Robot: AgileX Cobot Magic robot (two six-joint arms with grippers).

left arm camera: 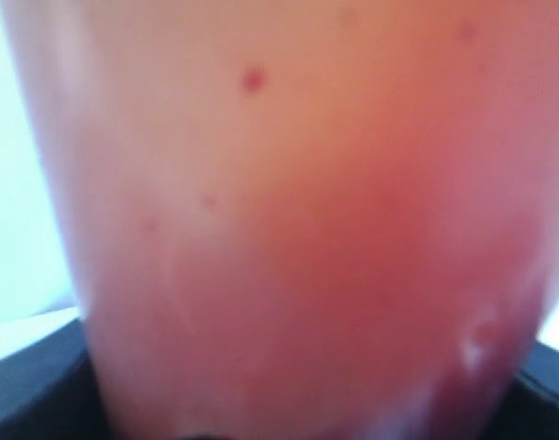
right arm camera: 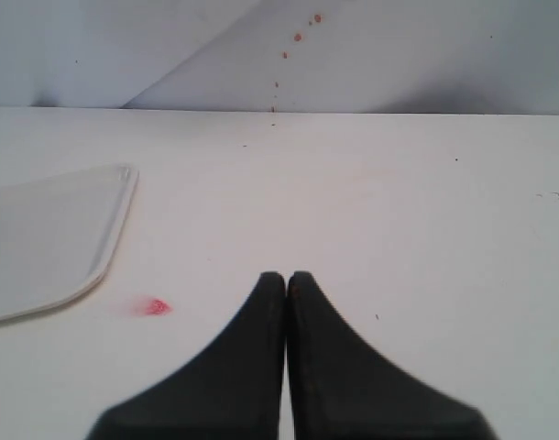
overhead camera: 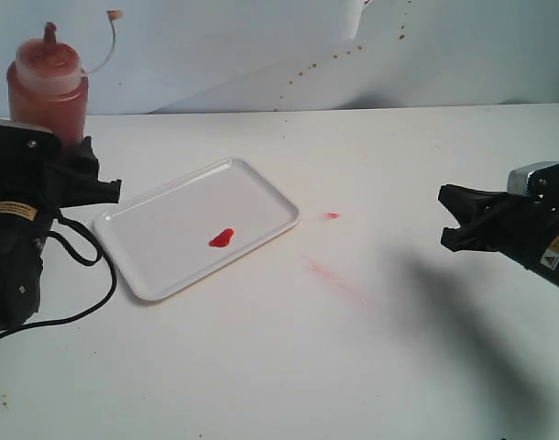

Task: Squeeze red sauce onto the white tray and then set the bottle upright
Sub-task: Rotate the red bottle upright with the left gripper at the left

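Left gripper: closed around the bottle's body, far left; in its wrist view the orange-red wall fills the frame between dark jaw bases.
Bottle: upright, nozzle up, tip cap dangling on its tether; base hidden behind the arm.
Right gripper: jaws pressed together, empty, low over the table, well apart from the tray.
Tray: flat on the table, centre-left, set at an angle.
Sauce: small glossy blob on the tray.
Spot: red, on the table just beside the tray, with a faint smear near it.
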